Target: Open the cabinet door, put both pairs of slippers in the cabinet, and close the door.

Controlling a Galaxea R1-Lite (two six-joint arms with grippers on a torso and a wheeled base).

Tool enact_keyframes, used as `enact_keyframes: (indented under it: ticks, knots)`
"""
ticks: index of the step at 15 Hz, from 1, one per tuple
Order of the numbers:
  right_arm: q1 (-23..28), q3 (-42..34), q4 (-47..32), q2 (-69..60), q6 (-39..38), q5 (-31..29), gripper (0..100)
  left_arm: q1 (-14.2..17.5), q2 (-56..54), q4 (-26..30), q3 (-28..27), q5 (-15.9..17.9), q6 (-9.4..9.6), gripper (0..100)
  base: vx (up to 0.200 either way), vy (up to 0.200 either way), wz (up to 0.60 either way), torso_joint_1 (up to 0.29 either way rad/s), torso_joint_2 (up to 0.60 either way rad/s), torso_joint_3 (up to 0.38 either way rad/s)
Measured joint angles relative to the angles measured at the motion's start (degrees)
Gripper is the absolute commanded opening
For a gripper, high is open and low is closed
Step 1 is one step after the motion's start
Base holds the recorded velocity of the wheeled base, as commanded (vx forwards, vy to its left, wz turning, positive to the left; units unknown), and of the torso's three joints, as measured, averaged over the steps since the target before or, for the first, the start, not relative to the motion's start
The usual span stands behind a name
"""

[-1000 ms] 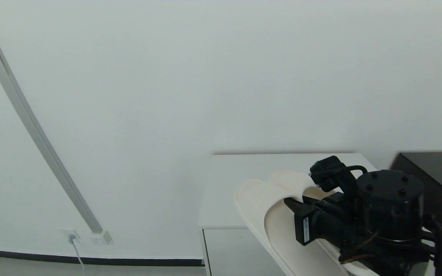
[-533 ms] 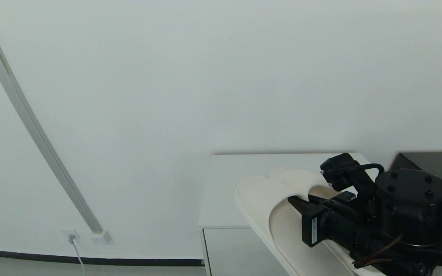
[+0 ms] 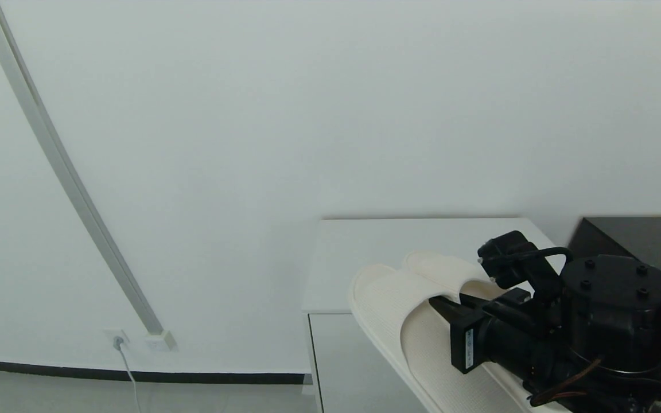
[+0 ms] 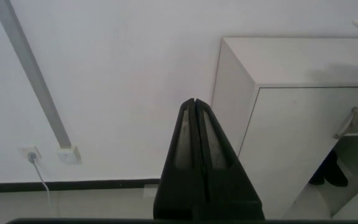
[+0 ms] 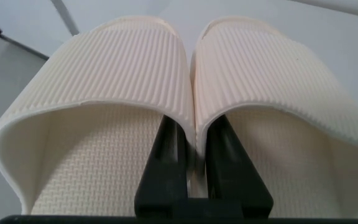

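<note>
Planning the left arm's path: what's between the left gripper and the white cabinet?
Nothing. In the left wrist view, the stretch from the left gripper to the cabinet is bare, with plain wall behind.

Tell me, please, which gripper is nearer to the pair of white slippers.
Right. The right gripper is shut on the slippers, pinching their adjoining straps together. The left gripper, shut and empty, is apart from them, out beside the cabinet.

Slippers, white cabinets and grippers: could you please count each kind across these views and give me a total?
Slippers: 4
White cabinets: 1
Grippers: 2, the left gripper and the right gripper
Total: 7
</note>
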State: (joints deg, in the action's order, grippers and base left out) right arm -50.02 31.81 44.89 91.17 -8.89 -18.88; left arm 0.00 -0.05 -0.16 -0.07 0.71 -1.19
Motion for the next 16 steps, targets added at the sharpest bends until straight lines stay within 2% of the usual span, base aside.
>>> enact_keyframes:
  ticks: [3,13,16]
  knots:
    - [0.0,0.0,0.0,0.2,0.0,-0.1,0,0.0,0.0,0.0,0.0,0.0,0.07,0,-0.2,0.0,0.0,0.002,0.0,0.007]
    - [0.0,-0.1,0.1,1.1,0.0,-0.6,0,0.0,0.0,0.0,0.0,0.0,0.2,0,0.0,0.0,0.0,0.0,0.0,0.0]
    - [0.0,-0.1,0.1,1.1,0.0,-0.6,0,0.0,0.0,0.0,0.0,0.0,0.33,0,0.0,-0.2,0.0,-0.001,0.0,-0.001]
